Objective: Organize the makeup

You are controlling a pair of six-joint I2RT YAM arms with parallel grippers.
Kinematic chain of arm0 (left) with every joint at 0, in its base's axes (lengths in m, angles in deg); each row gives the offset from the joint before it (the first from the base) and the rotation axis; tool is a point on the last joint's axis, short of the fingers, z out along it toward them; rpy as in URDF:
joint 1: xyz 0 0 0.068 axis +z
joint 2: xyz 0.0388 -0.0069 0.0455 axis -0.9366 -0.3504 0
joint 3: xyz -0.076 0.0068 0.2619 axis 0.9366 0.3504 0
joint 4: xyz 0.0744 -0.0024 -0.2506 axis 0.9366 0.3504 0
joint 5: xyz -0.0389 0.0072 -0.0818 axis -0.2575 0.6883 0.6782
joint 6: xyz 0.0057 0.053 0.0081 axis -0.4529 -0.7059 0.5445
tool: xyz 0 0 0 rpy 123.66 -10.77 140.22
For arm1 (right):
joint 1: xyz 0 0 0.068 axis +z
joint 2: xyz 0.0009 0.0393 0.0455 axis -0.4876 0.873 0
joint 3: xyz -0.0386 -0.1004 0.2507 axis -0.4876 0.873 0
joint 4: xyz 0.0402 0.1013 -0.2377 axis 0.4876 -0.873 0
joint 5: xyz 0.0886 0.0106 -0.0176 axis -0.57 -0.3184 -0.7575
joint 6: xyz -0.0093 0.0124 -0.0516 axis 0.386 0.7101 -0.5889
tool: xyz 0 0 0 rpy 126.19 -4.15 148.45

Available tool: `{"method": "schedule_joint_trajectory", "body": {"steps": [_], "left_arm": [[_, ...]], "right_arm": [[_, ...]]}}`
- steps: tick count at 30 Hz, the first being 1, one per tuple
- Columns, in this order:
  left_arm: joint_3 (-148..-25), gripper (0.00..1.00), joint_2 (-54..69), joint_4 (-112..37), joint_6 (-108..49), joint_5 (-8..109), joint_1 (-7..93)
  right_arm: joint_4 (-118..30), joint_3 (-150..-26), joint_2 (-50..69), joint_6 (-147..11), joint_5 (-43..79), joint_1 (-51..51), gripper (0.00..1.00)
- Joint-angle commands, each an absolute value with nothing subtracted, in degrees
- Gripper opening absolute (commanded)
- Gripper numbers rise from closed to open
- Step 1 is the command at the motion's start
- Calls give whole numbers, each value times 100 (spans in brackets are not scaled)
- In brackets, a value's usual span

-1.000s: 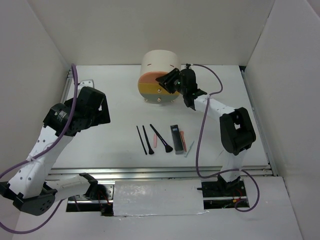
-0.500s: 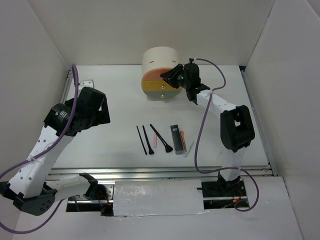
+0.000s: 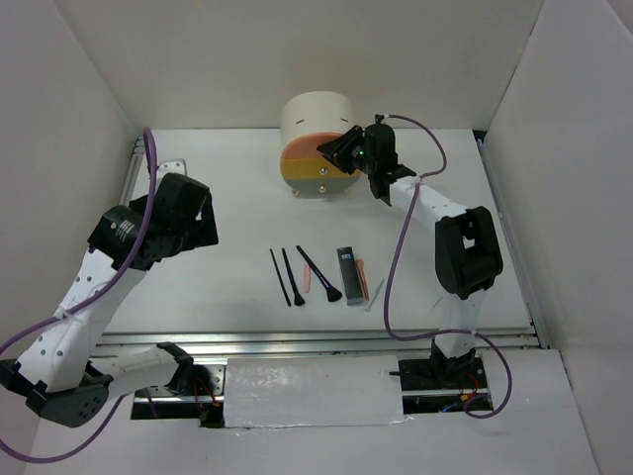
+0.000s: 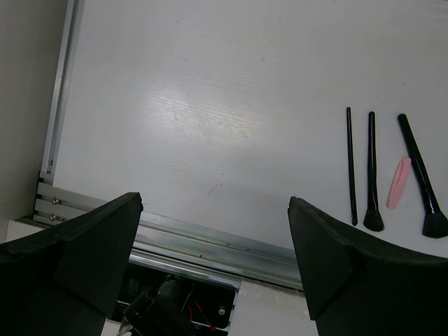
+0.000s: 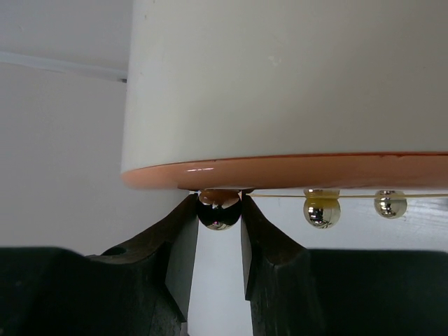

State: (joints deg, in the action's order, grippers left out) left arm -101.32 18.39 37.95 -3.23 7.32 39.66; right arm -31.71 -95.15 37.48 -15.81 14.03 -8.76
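Barely started tbh: the makeup (image 3: 346,277) is all lying in a row on the bench (image 3: 247,218), right jaws clamped on the organizer's (image 3: 315,119) orange-drawer knob (image 5: 219,211), left jaws wide open and empty.

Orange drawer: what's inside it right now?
Nothing inside shows. The orange drawer front and cream organizer wall cover the interior; the right gripper pinches its knob.

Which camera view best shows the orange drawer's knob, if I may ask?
Right wrist view: the knob sits close up within the right gripper. In the top external view that gripper hides it; the left wrist view misses it.
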Motion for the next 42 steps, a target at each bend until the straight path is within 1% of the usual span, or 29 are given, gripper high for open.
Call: {"method": "schedule_joint_trajectory", "body": {"steps": [1, 9, 28, 31, 34, 35, 37, 38, 39, 41, 42], "left_arm": [[-10106, 99, 1953, 3712, -293, 650, 3996], [-10054, 99, 2032, 3694, -337, 668, 3987], [-9887, 100, 2111, 3474, -381, 958, 3987], [-9852, 99, 2146, 3448, -381, 1002, 3987], [-9790, 99, 2190, 3422, -372, 1046, 3987], [-9773, 99, 2191, 3413, -364, 1063, 3987], [-9729, 99, 2217, 3395, -355, 1107, 3996], [-9720, 99, 2226, 3387, -355, 1116, 3987], [-9702, 99, 2235, 3387, -355, 1125, 3987], [-9693, 99, 2243, 3387, -346, 1134, 3987], [-9685, 100, 2252, 3387, -355, 1143, 3987]], "right_arm": [[-2911, -9550, 3636, -1478, 1494, -792, 15], [-2779, -9084, 3311, -1294, 1583, -730, 13], [-2673, -7853, 2352, -1109, 1758, -528, 13], [-2656, -7766, 2264, -1083, 1723, -484, 14], [-2682, -7686, 2150, -1118, 1802, -466, 16], [-2682, -7677, 2141, -1118, 1802, -458, 26], [-2717, -7695, 2132, -1162, 1776, -458, 30], [-2735, -7704, 2106, -1179, 1767, -458, 36], [-2735, -7695, 2089, -1188, 1767, -449, 54], [-2752, -7660, 2010, -1171, 1784, -458, 65], [-2752, -7599, 1975, -1179, 1793, -466, 69]]}}
